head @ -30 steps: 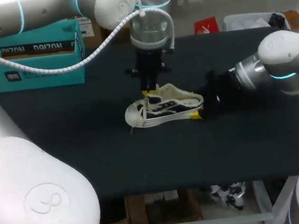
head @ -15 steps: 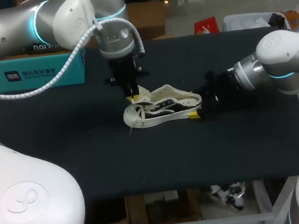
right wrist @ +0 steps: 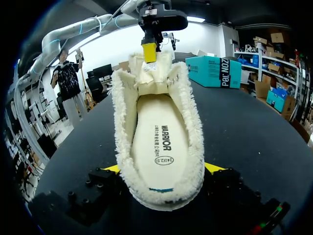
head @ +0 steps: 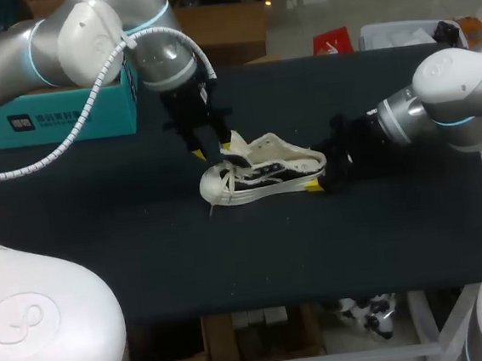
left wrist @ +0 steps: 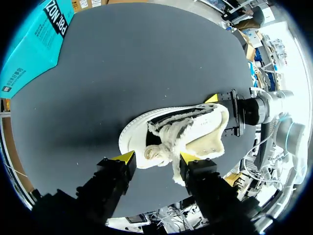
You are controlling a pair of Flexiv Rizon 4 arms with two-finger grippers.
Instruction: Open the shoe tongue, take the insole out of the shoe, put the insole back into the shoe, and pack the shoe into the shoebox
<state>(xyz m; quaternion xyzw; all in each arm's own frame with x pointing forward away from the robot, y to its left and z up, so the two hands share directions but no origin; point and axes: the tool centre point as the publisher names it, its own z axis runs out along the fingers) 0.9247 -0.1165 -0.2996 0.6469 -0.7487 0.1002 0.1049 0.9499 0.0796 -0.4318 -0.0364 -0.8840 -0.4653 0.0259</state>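
Note:
A cream fleece-lined shoe [head: 262, 177] lies on the black table [head: 144, 241], toe to the left. My left gripper [head: 213, 152] hovers over its toe end, open. In the left wrist view the pulled-up tongue [left wrist: 161, 147] sits between that gripper's [left wrist: 156, 157] spread fingers, held by neither. My right gripper [head: 316, 182] is at the heel. In the right wrist view the heel [right wrist: 161, 193] fills the gap between its [right wrist: 163, 169] yellow tips, which press both sides. The insole [right wrist: 159, 139] lies flat inside the shoe. The tongue [right wrist: 151, 68] stands up beyond it, under my left arm's yellow fingertip [right wrist: 149, 51].
The teal shoebox [head: 55, 113] stands at the table's back left, also seen as the shoebox [left wrist: 29, 54] ahead of the left gripper and the shoebox [right wrist: 215, 71] beyond the shoe. Bare black tabletop surrounds the shoe in front and to the left.
My left gripper moved left from over the shoe's middle to its toe end, then opened and let go of the tongue. The right arm and the shoe stayed put.

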